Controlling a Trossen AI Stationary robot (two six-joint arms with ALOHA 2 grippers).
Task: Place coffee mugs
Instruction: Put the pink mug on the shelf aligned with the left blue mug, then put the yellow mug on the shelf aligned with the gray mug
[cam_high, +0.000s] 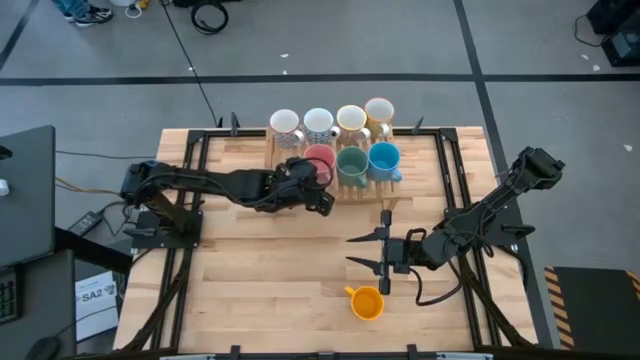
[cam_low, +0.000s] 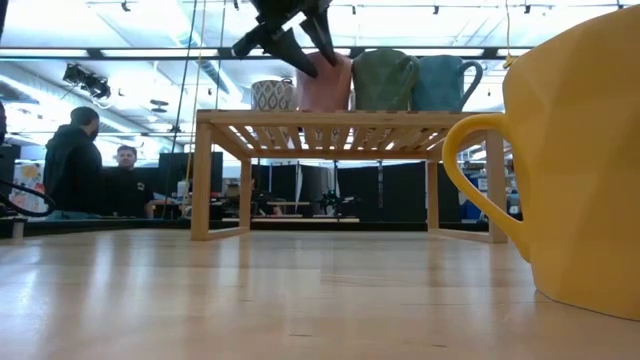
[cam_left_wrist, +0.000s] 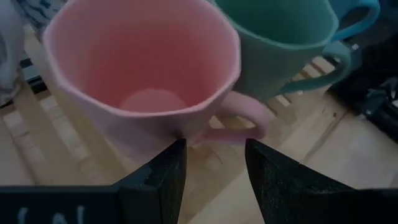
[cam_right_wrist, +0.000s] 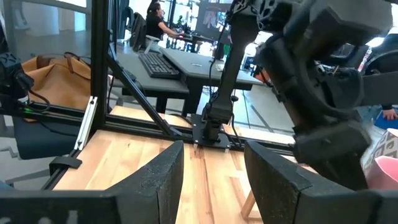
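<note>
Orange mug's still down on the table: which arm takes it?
Right, probably. Its open pincer hangs high over the table, on the rack side of the orange mug, while the left pincer sits at the pink mug on the rack.

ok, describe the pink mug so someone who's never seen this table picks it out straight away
Find the low wooden rack at the far edge of the table, holding two rows of mugs. In the nearer row of three, the pink mug is the leftmost, beside the green mug, with the blue mug beyond. It is the only pink one, and the left gripper sits right at it, jaws open.
</note>
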